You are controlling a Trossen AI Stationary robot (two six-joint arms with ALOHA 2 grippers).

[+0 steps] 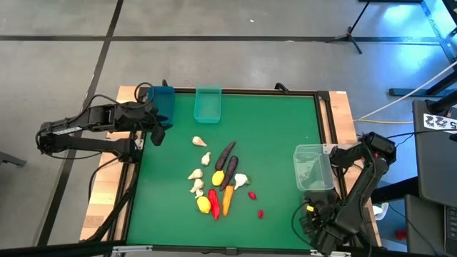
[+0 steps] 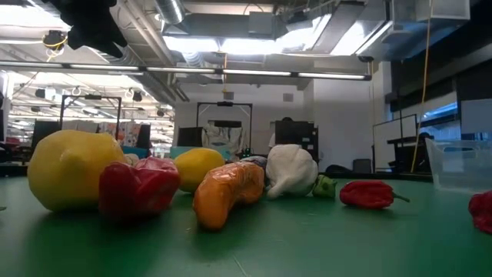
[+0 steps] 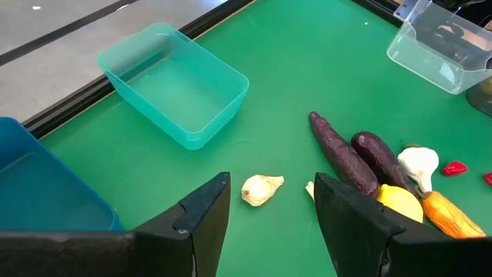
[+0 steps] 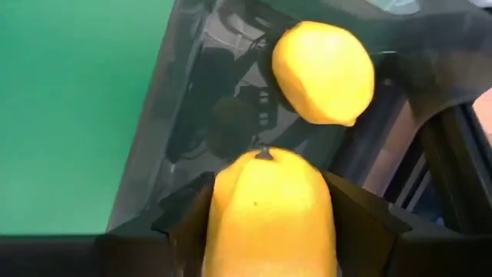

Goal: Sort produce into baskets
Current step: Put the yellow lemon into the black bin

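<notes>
Right gripper [image 4: 265, 231] pinches a smooth yellow lemon [image 4: 269, 208] between its fingers, over the dark grey bin [image 4: 200, 100]; a second lemon [image 4: 323, 71] lies just beyond it in the bin. Left gripper [image 3: 269, 211], fingers spread and empty, hangs near the blue bin [image 3: 38, 192].

Left gripper [image 3: 270, 223] jaws apart above green surface [image 3: 307, 69], garlic bulb [image 3: 260, 188] between them, teal bin [image 3: 173, 85], two eggplants [image 3: 357, 158], clear bin [image 3: 442, 42]
</notes>
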